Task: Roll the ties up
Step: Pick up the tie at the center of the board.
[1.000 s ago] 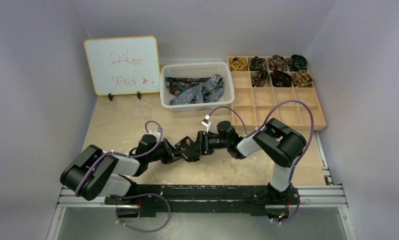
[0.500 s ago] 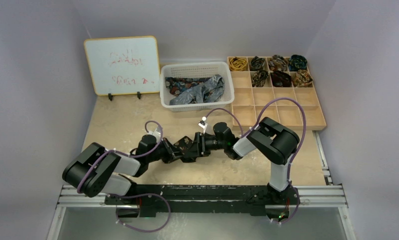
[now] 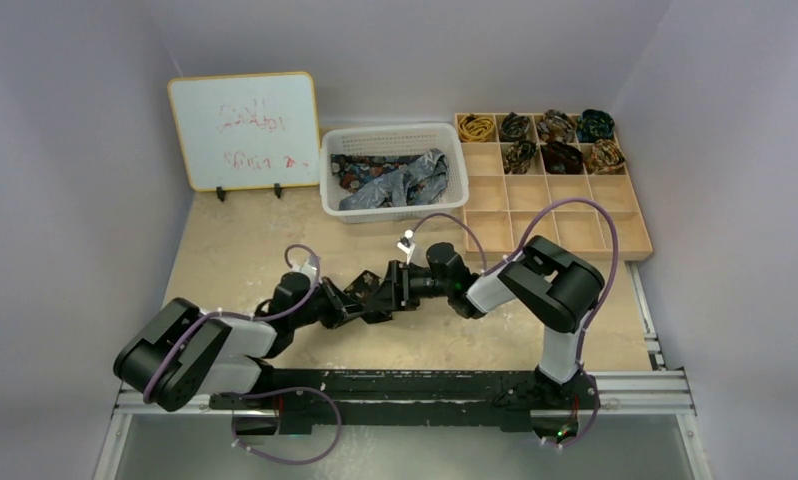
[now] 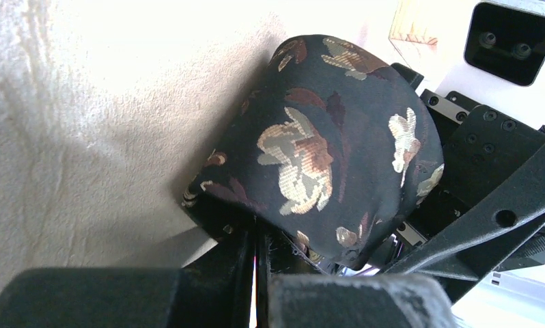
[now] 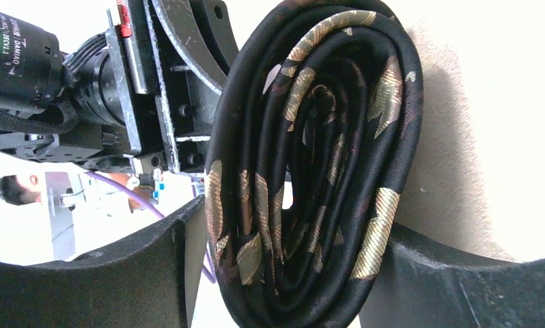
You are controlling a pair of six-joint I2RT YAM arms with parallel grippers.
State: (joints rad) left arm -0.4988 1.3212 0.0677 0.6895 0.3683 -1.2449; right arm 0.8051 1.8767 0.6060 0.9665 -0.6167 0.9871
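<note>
A dark tie with gold-brown flowers (image 3: 366, 290) is wound into a coil and held between both grippers low over the table's middle. My left gripper (image 3: 347, 303) reaches it from the left. In the left wrist view its fingers (image 4: 256, 236) are pressed together under the coil (image 4: 324, 143), at the coil's lower edge. My right gripper (image 3: 386, 290) comes from the right. In the right wrist view (image 5: 290, 270) its two fingers clamp the coil (image 5: 317, 157) across its sides, and the spiral layers show end-on.
A white basket (image 3: 390, 131) at the back holds loose ties (image 3: 395, 182). A wooden compartment tray (image 3: 555, 225) at the back right has several rolled ties (image 3: 560, 155) in its far cells. A whiteboard (image 3: 243, 130) stands at the back left.
Both grippers and the coiled tie have shifted slightly left and away from the bases. The left arm's elbow has dropped a little. The grips look unchanged.
</note>
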